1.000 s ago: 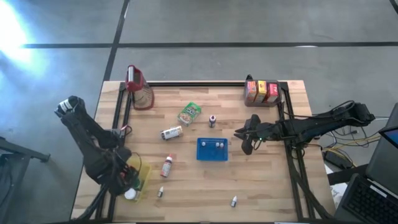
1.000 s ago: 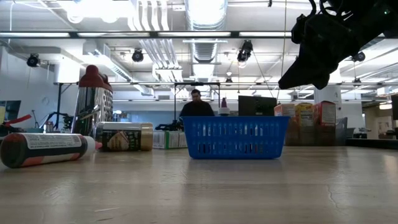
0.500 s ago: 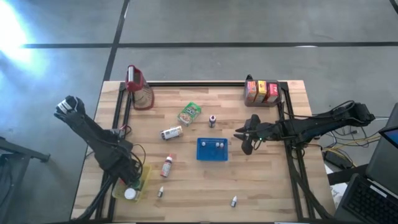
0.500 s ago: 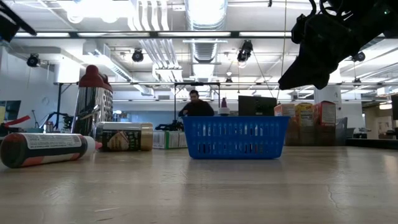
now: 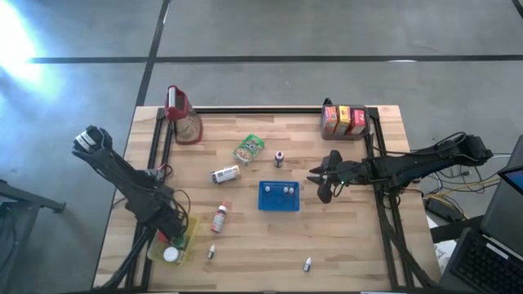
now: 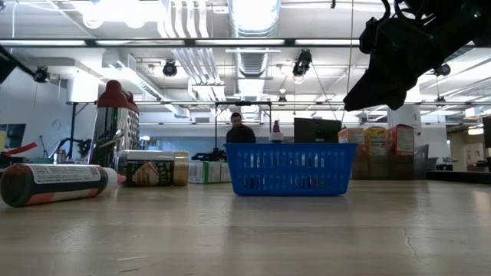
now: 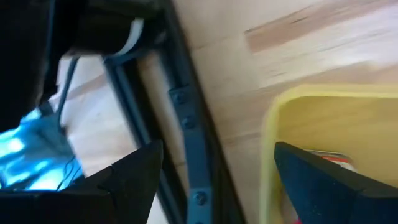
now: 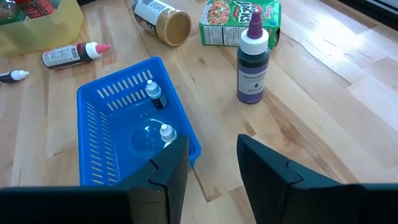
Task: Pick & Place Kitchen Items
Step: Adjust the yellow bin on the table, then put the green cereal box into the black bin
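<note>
From above, the left gripper (image 5: 170, 234) hangs over a yellow tray (image 5: 181, 245) at the table's (image 5: 343, 237) front left corner, with a white round lid (image 5: 170, 255) in the tray. The right gripper (image 5: 320, 184) is just right of the blue basket (image 5: 278, 196). A red-labelled bottle (image 5: 219, 218) lies left of the basket, its long axis running near to far. A tin jar (image 5: 225, 174) lies on its side, long axis left to right.

At table height, the red-labelled bottle lies flat, cap toward the basket.

In the left wrist view, the fingers (image 7: 311, 180) stand wide apart, holding nothing, over the yellow tray.

In the right wrist view, the fingers (image 8: 264, 165) are a little apart and empty. Three small white-capped bottles (image 8: 160, 112) lie in the basket. A violet bottle (image 8: 252, 68) stands upright beside a green carton (image 8: 239, 22).
</note>
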Controlling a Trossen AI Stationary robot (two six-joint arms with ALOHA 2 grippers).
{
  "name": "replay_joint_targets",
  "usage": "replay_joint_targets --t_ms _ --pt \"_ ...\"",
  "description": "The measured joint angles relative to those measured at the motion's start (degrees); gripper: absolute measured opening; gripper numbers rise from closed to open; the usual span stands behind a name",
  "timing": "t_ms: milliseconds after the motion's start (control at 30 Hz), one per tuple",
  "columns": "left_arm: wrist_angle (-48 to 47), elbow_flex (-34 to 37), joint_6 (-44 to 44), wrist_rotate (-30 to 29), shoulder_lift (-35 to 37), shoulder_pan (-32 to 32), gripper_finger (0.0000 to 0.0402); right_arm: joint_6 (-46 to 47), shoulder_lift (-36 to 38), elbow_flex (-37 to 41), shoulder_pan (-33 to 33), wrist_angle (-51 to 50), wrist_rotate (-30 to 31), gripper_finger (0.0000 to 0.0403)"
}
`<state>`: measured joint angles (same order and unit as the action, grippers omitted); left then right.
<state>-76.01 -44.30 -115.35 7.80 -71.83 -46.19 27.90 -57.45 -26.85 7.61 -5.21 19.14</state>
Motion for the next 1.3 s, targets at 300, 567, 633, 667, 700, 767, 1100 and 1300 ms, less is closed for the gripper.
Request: replay_joint_targets --t_ms 300,567,633,667,700,767,1100,1300 --pt "0.11 3.57 -1.73 10.57 0.0 0.02 0.0312 -0.03 0.0 0.0 -0.02 -0.02 0.0 0.0099" --pt "-0.66 0.66 0.35 10.16 0.17 0.02 0.0312 -0.03 0.0 0.0 -0.02 -0.04 -0.02 0.0075" --pt "-1.63 -0.51 0.38 9.85 0.42 0.02 0.0312 -0.03 0.0 0.0 -0.02 -0.04 0.0 0.0072" --pt "-2.12 -1.07 0.19 9.49 0.63 0.02 0.0312 -0.03 0.0 0.0 -0.02 -0.04 0.0 0.007" --pt "-2.69 -1.7 -0.13 9.13 0.88 0.02 0.0312 -0.03 0.0 0.0 -0.01 -0.04 0.0 0.0069" --pt "-4.19 -3.03 -0.64 8.03 1.45 0.02 0.0312 -0.03 0.0 0.0 -0.02 -0.04 -0.01 0.0068" --pt "-9.38 -11.0 -3.72 -4.15 3.83 0.02 0.0312 -0.02 0.0 0.0 -0.02 -0.04 -0.02 0.0098" --pt "-9.33 -15.69 -2.47 -16.92 4.46 0.04 0.0312 0.07 0.02 0.0 -0.02 -0.03 -0.01 0.0113"
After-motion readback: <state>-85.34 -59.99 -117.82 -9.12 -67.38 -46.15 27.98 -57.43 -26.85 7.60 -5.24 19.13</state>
